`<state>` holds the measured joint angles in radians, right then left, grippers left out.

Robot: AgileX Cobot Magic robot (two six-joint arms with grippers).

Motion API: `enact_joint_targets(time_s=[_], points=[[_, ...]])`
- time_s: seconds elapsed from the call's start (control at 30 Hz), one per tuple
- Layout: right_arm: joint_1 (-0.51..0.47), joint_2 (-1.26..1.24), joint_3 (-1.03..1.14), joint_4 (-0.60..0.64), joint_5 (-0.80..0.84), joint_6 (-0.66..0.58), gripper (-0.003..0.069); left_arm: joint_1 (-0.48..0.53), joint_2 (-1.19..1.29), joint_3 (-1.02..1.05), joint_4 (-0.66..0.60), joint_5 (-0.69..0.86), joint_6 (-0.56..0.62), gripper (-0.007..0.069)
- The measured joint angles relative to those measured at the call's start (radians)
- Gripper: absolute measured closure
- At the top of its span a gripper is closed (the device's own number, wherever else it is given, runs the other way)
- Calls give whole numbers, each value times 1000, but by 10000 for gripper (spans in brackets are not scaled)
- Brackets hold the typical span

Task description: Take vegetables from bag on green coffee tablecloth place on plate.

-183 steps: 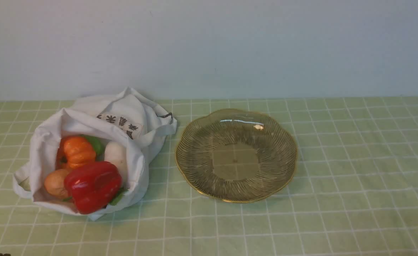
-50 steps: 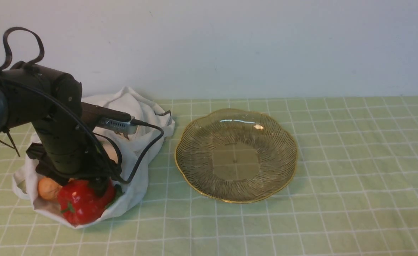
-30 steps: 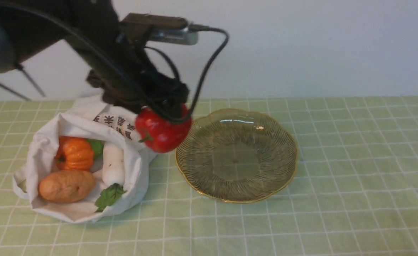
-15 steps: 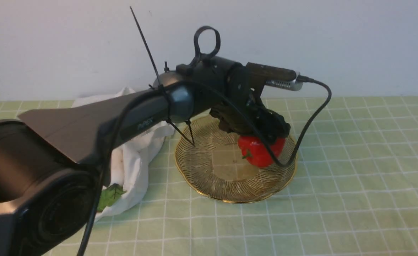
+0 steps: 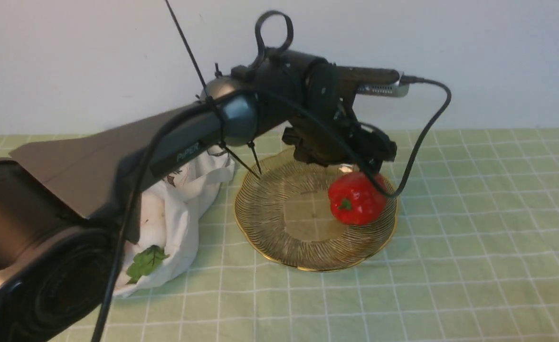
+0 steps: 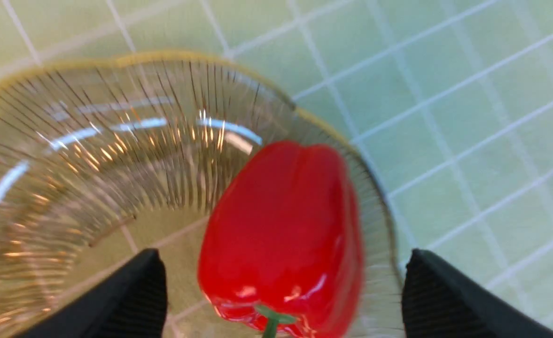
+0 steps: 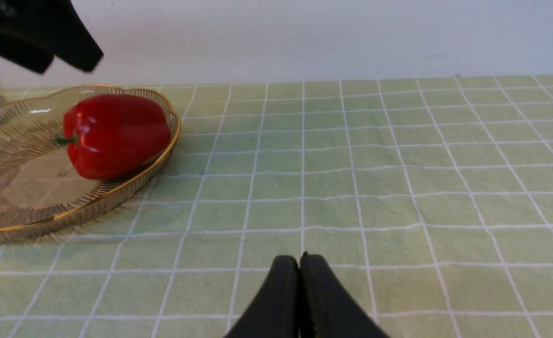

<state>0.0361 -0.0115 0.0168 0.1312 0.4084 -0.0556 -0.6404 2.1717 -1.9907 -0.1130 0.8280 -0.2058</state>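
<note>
The red bell pepper [image 5: 357, 198] lies on its side on the right part of the amber glass plate [image 5: 270, 213], stem toward me. My left gripper [image 5: 355, 164] hovers just above it, open and empty. In the left wrist view [image 6: 283, 256] the fingers stand wide apart on either side of the pepper [image 6: 285, 225], clear of it. The white bag [image 5: 184, 204] lies left of the plate, mostly hidden by my left arm. Only the radish and its leaf [image 5: 147, 260] show; pumpkin and potato are hidden. My right gripper [image 7: 299, 263] is shut and empty, low over the tablecloth [image 7: 398, 164], right of the plate [image 7: 22, 188].
My left arm [image 5: 118, 156] crosses the left half of the front view and its cable [image 5: 426, 137] loops down by the plate's far right rim. A plain wall [image 5: 497, 61] stands behind the table. Green checked cloth [image 5: 474, 237] stretches right of the plate.
My left gripper carried the pepper out of the bag and over to the plate. Since half a second ago it has opened and risen a little; the pepper now rests on the plate.
</note>
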Motion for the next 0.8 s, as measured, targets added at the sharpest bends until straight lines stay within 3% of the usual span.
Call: enact_joint_targets(time_s=[0.17, 0.27, 0.33, 0.53, 0.57, 0.8], points=[[0, 0, 0, 0, 0, 0, 674, 0, -71, -89, 75, 123, 0, 14], [0, 0, 0, 0, 0, 0, 674, 0, -101, -128, 131, 214, 5, 69], [0, 0, 0, 0, 0, 0, 674, 1, -127, -154, 167, 299, 22, 140], [0, 0, 0, 0, 0, 0, 674, 1, -287, -199, 254, 421, 158, 547], [0, 0, 0, 0, 0, 0, 674, 1, -322, -194, 255, 424, 176, 583], [0, 0, 0, 0, 0, 0, 674, 1, -616, 14, 209, 427, 206, 629]])
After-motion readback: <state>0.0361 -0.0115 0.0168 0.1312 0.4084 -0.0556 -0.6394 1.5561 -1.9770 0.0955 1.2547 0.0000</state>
